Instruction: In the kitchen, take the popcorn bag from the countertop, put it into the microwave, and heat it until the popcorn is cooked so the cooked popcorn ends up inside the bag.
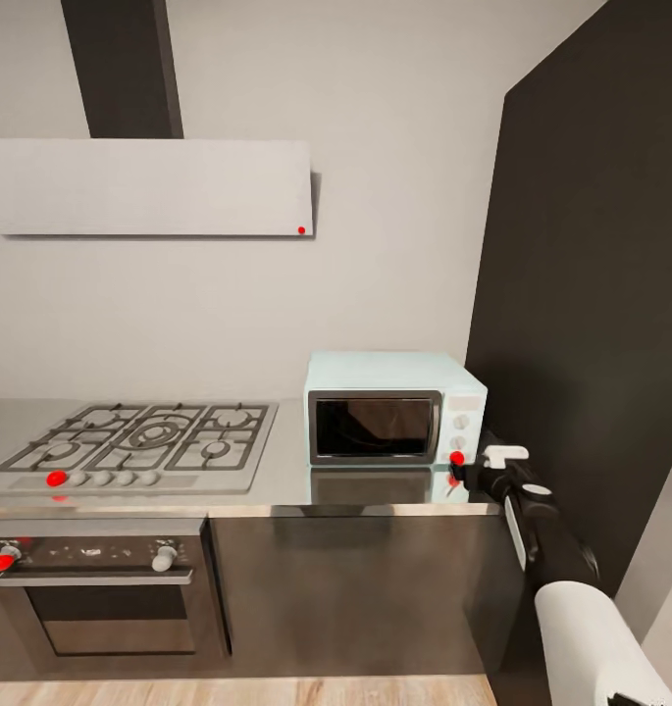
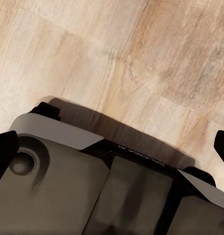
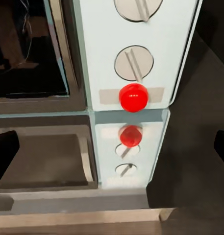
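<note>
The right hand [image 1: 460,473], fingers spread, sits just before the red dot [image 3: 133,97] on the microwave [image 1: 394,407] panel. The door looks shut; I can't make out the bag behind its glass. Push squarely on the dot, gently.

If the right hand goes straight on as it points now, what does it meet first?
Probably the red button on the microwave panel; the right hand seems just before it, though depth is unclear.

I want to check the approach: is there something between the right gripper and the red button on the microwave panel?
Nothing visible. The right gripper faces the microwave panel, and its red button sits unobstructed ahead between the open fingers.
</note>
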### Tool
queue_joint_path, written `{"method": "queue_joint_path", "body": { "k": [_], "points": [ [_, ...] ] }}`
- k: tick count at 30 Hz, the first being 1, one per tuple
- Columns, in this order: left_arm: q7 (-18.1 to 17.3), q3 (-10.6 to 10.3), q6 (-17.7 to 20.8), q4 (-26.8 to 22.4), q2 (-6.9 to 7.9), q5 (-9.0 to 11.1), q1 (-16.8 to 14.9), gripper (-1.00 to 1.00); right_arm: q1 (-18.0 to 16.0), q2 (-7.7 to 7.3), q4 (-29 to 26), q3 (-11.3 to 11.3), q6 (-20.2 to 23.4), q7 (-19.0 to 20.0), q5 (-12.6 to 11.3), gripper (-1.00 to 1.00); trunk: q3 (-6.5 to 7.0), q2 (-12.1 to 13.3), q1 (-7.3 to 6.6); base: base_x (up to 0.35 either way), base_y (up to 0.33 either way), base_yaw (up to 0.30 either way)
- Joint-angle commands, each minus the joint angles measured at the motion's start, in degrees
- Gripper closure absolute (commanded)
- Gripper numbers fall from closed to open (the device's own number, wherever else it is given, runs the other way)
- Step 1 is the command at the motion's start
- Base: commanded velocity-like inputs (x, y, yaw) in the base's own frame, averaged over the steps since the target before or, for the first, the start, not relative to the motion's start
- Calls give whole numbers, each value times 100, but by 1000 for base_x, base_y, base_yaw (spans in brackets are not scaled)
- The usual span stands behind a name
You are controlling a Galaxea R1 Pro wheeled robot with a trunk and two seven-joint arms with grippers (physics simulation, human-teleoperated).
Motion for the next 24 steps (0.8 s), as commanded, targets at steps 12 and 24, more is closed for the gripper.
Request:
{"method": "queue_joint_path", "body": {
  "k": [12, 24],
  "points": [
    [22, -48, -14, 0, -2, 38, -3, -100, -6, -24, 505, -57, -414, -215, 68, -100, -8, -6, 1, 0, 0, 0],
    [24, -48, -14, 0, -2, 39, -3, -100, -6, -67, 450, -351, -423, -201, 124, 100, -8, -6, 1, 0, 0, 0]
  ]
}}
